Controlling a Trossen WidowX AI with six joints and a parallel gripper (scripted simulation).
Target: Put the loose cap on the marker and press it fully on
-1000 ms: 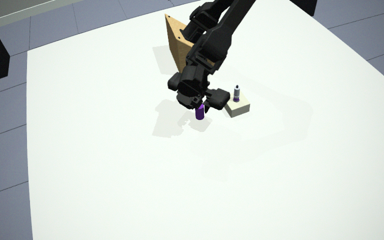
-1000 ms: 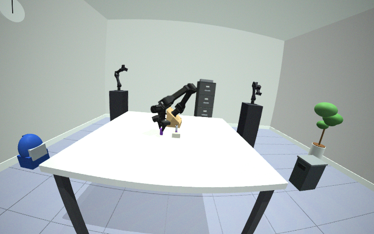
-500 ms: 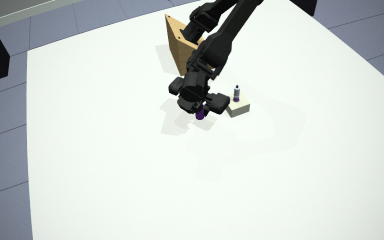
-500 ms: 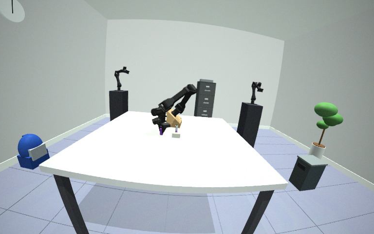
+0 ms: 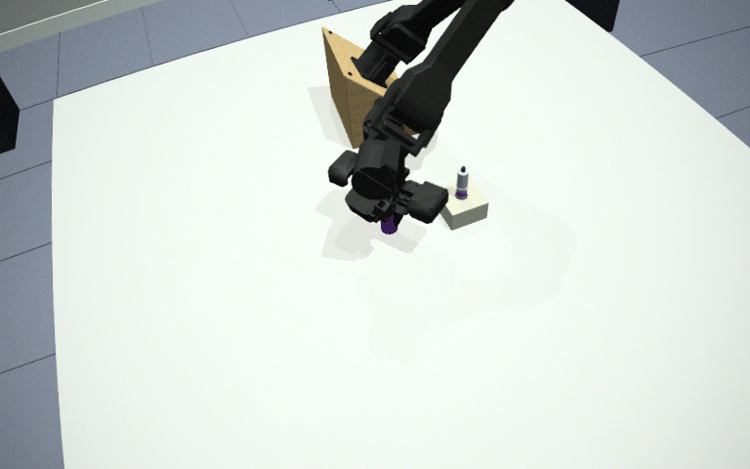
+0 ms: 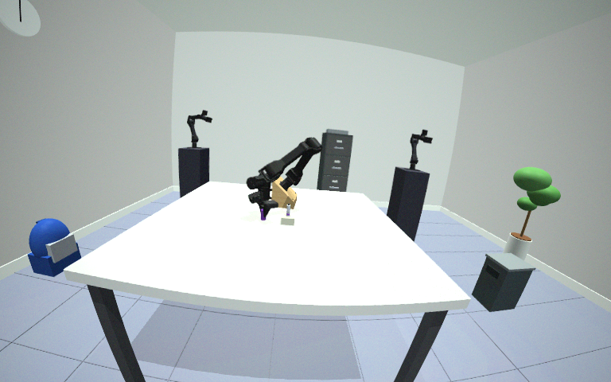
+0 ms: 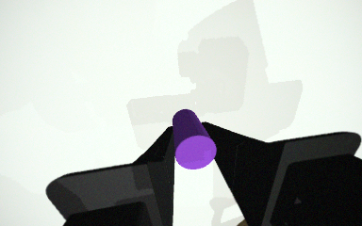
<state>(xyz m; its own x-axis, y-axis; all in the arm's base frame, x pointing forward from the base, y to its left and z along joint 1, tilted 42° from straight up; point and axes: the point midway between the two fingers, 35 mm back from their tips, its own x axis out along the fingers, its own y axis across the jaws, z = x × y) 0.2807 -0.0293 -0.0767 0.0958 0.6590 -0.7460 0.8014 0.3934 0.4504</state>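
The purple cap (image 5: 389,227) (image 6: 262,216) (image 7: 195,152) stands upright at the table surface, left of the holder block in the top and exterior views. My gripper (image 5: 392,220) (image 6: 263,211) (image 7: 187,128) points down and is shut on the cap, with one finger on each side of it. The arm hides the cap's upper part in the top view. The grey marker (image 5: 462,179) (image 6: 288,208) stands upright with its dark tip up in the cream holder block (image 5: 469,216) (image 6: 287,221). The marker is uncapped. Marker and block are out of the wrist view.
A wooden wedge-shaped stand (image 5: 350,107) (image 6: 280,195) is under the arm's forearm, behind the gripper. The holder block is close beside the gripper's right side in the top view. The white table (image 5: 221,349) (image 6: 270,270) extends toward the front in the exterior view.
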